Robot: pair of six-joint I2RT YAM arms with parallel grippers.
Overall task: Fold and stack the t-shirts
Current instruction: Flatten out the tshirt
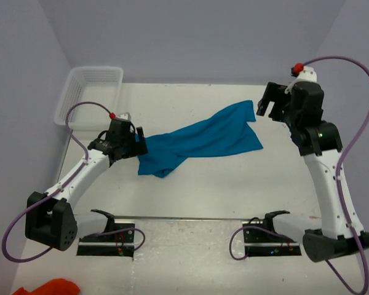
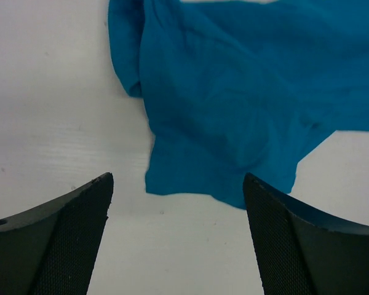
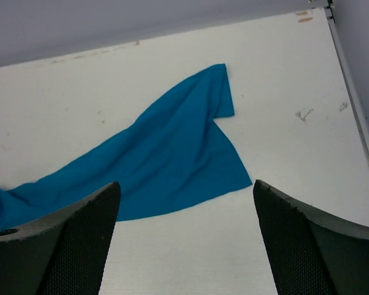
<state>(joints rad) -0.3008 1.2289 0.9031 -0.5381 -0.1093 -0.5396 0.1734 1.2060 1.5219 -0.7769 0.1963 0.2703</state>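
Observation:
A teal-blue t-shirt (image 1: 203, 138) lies crumpled and stretched diagonally across the middle of the white table, from its bunched left end to a corner at the upper right. My left gripper (image 1: 137, 142) is open and empty, low over the table right at the shirt's left end; in the left wrist view the shirt (image 2: 234, 98) lies just beyond the spread fingers (image 2: 74, 246). My right gripper (image 1: 265, 104) is open and empty, raised above the shirt's upper right corner; the right wrist view shows the shirt (image 3: 166, 160) below and ahead.
A white mesh basket (image 1: 89, 92) stands at the back left corner. An orange-red cloth (image 1: 49, 287) lies at the bottom left edge. Two black stands (image 1: 111, 236) (image 1: 267, 236) sit at the near edge.

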